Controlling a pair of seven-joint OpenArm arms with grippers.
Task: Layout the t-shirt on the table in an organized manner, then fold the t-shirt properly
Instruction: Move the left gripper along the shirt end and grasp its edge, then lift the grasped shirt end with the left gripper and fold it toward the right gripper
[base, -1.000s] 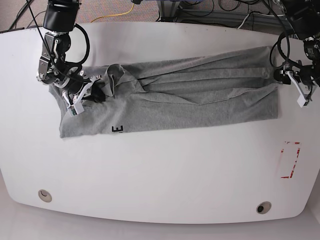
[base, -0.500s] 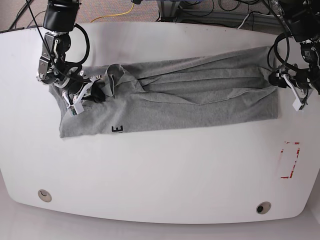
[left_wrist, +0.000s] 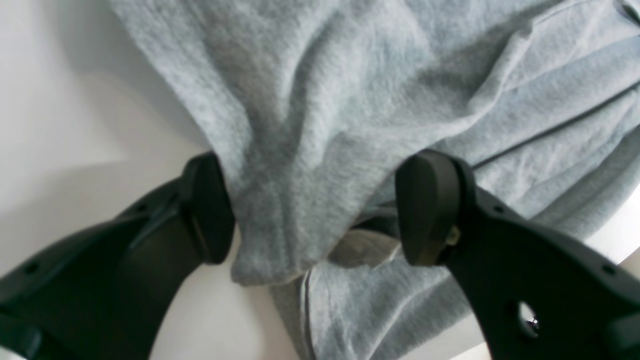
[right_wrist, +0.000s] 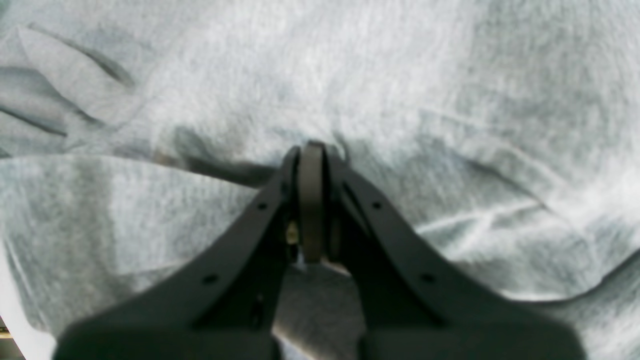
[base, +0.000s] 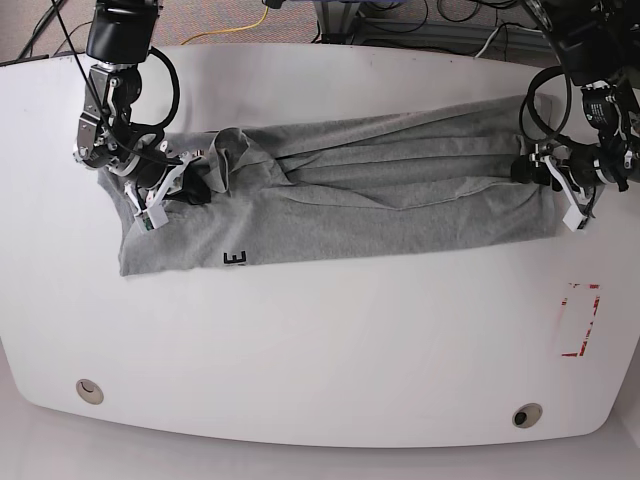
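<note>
Soft, matt heather-grey knit cloth for the t-shirt, slightly fuzzy and creased. Glossy, smooth white surface on the table. Matt black plastic fingers on the left gripper.

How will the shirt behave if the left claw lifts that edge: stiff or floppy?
Probably floppy: the shirt lies in soft folds and bunches between the open left claw. Likely it drapes and drags rather than lifting flat. The right claw pinches the far end, so it may stretch taut between them.
</note>
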